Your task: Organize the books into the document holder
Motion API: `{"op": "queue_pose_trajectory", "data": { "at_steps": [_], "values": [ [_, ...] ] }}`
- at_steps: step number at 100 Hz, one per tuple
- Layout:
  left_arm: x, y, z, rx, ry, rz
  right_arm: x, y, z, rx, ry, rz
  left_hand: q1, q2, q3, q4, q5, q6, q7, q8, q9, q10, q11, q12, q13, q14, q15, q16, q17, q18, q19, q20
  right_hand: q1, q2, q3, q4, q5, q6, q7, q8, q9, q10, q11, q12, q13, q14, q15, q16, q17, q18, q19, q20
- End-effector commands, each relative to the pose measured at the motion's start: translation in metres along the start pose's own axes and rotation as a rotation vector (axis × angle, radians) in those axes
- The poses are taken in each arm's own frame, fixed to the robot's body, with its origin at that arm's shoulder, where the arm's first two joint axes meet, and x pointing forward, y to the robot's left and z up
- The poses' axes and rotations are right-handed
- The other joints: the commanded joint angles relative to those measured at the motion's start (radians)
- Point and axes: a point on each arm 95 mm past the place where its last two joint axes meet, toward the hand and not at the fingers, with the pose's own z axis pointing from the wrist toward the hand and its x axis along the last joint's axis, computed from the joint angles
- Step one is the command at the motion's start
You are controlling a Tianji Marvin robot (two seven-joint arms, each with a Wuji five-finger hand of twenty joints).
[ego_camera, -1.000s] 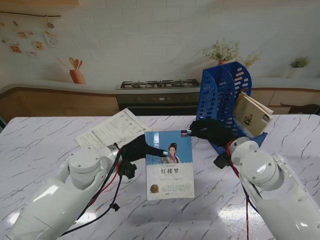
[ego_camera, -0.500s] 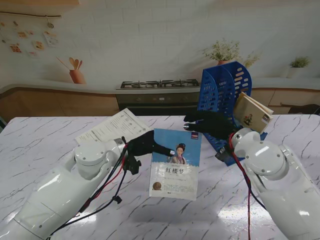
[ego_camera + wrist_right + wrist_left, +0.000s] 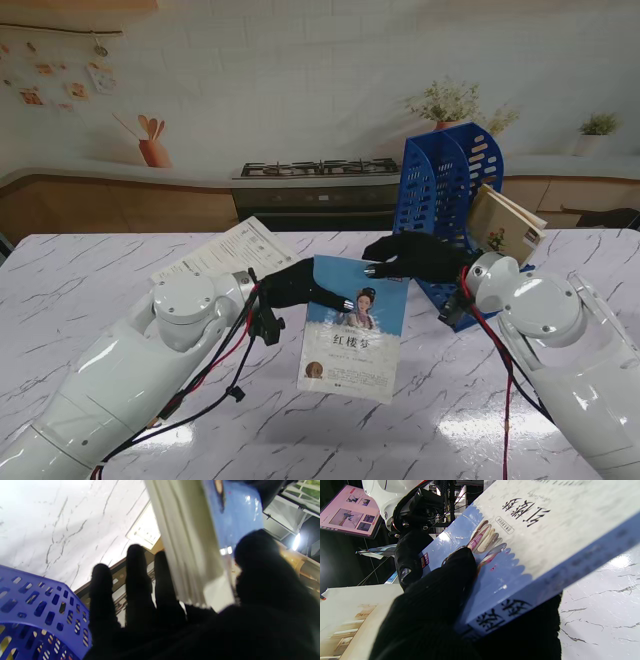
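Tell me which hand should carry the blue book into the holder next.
Right, probably. The right hand is closing on the blue book at its top corner and sits beside the blue document holder. The left hand holds the book's far side, farther from the holder.

A blue-and-white paperback book (image 3: 352, 328) with a portrait of a woman on its cover is held off the marble table (image 3: 90, 280), tilted, with the left hand (image 3: 292, 285) gripping its left edge and the right hand (image 3: 418, 257) closing around its upper right corner, both hands in black gloves. Just beside the right hand stands a blue perforated document holder (image 3: 440, 190), with a tan-covered book (image 3: 504, 228) leaning in its right side. A printed paper sheet (image 3: 225, 255) lies flat on the table, farther from me than the left arm.
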Motion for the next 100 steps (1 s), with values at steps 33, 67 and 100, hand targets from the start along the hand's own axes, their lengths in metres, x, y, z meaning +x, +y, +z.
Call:
{"op": "queue_pose_trajectory", "data": {
  "at_steps": [33,67,100],
  "values": [
    [0.014,-0.003,0.012,-0.019,0.025,0.068,0.001,-0.003,0.002,0.158,0.025,0.029,0.118,0.067,0.206,0.025,0.078,-0.212,0.154,0.087,0.052,-0.094,0.026,0.029,0.090,-0.032,0.092,0.036,0.005,-0.090,0.067,0.012,0.239,-0.043,0.324,-0.054,-0.007,-0.069,0.484,-0.114,0.142,-0.003,0.182,0.171,0.146,-0.053,0.251,0.106,0.161,0.028,0.229,0.119],
    [0.010,-0.006,0.024,0.007,0.024,0.037,-0.008,-0.011,0.003,0.198,-0.012,0.086,0.114,0.067,0.212,0.024,0.079,-0.211,0.152,0.094,0.053,-0.094,0.027,0.027,0.091,-0.029,0.090,0.036,0.015,-0.091,0.063,0.007,0.255,0.114,0.637,0.039,0.128,-0.128,0.468,0.431,0.167,0.002,0.415,0.246,0.298,-0.085,0.479,0.137,0.402,0.002,0.438,0.167],
    [0.005,-0.010,0.032,0.056,0.013,0.037,-0.018,-0.020,0.002,0.088,0.024,0.087,0.148,0.069,0.140,0.014,0.065,-0.200,0.124,0.062,0.025,-0.058,-0.016,-0.030,0.042,-0.010,0.077,0.035,-0.056,-0.058,0.075,0.034,0.315,0.167,0.628,0.003,0.124,-0.232,0.765,0.682,0.136,-0.050,0.846,0.492,0.479,-0.414,1.162,0.364,0.921,-0.284,0.840,0.258]
  ]
}}
